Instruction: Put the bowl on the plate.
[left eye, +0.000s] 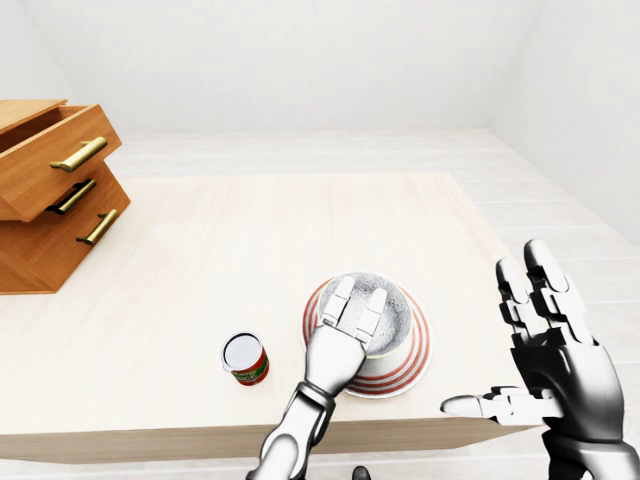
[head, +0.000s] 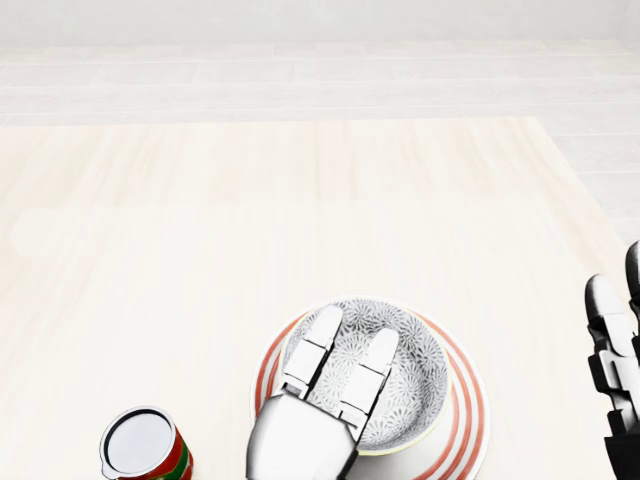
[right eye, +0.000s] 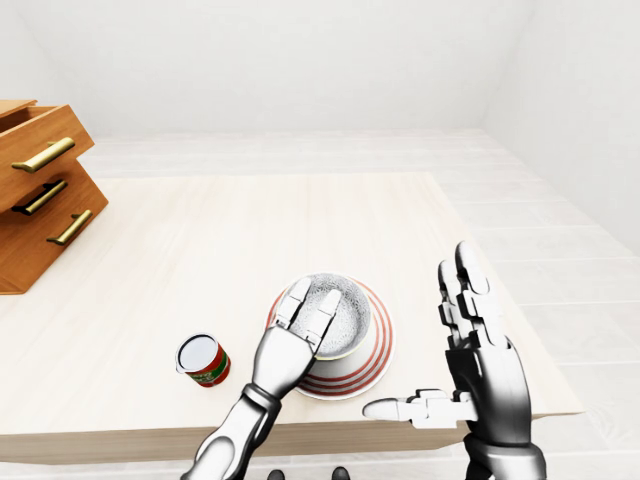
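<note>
The pale wooden surface (left eye: 250, 240) takes up most of the left-eye view. It lies bare over a broad stretch above and to the left of the plate (left eye: 420, 352), which sits close to the surface's bottom edge and not far from its right edge. Past those edges there is only light floor. Far to the upper left of the plate stands a wooden chest of drawers (left eye: 50, 200) with its top drawer pulled out. The view's left border cuts it off, so its full width cannot be seen. The red-ringed plate carries the grey patterned bowl (head: 425, 370), which rests inside the rings. The head view's bottom border clips the plate's lowest part, and the robot's arm covers the plate's rim on the bottom left. To the left of the plate, clearly apart from it, stands a red-and-green can (left eye: 245, 358) with a white top. Its base is cut off in the head view. The left hand (head: 315, 400) reaches over the plate from below. Its fingers are stretched out straight and flat across the bowl's hollow, gripping nothing, and whether they touch the bowl's inside cannot be told. The right hand (left eye: 545, 360) hangs to the right of the plate, near the surface's corner. Its fingers are spread upward, its thumb points toward the plate, and it is empty. The head view shows only a sliver of it at the right border.
</note>
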